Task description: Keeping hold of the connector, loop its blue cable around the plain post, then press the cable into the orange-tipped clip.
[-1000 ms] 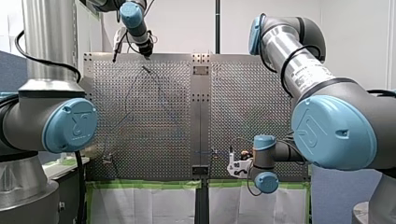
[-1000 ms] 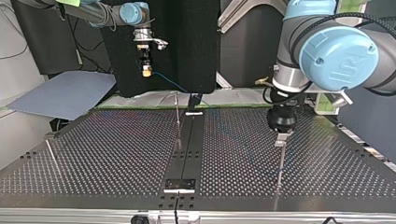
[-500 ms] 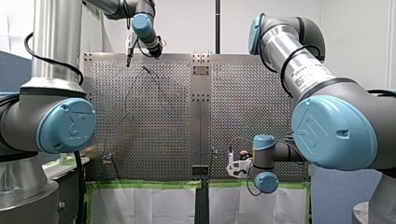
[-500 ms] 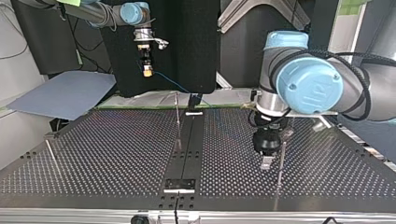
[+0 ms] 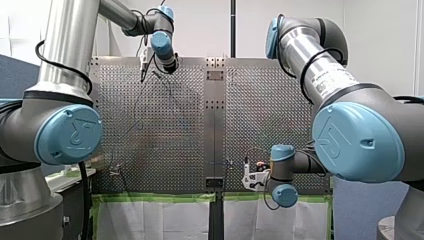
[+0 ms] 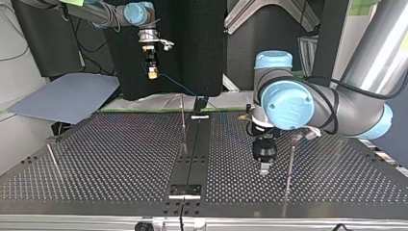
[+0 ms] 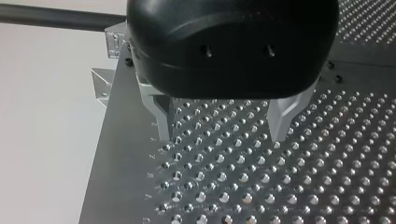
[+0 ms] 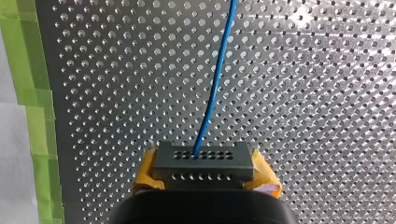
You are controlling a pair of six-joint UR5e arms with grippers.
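Gripping the connector (image 8: 203, 161) crosswise between yellow pads (image 8: 267, 181), my right gripper (image 8: 204, 176) clamps it. The blue cable (image 8: 217, 79) runs straight ahead. Only the top view shows it raised off the table (image 6: 96, 159). Left wrist view: my left gripper (image 7: 222, 137) gapes.

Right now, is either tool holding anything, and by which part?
My right tool grips the dark connector by its two side ends, between yellow pads; the blue cable leaves its face. My left tool is open and empty.

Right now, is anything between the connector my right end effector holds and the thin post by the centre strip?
Nothing visible does: only its own blue cable trails between the connector and the post; my left end effector hovers at the top view's right.
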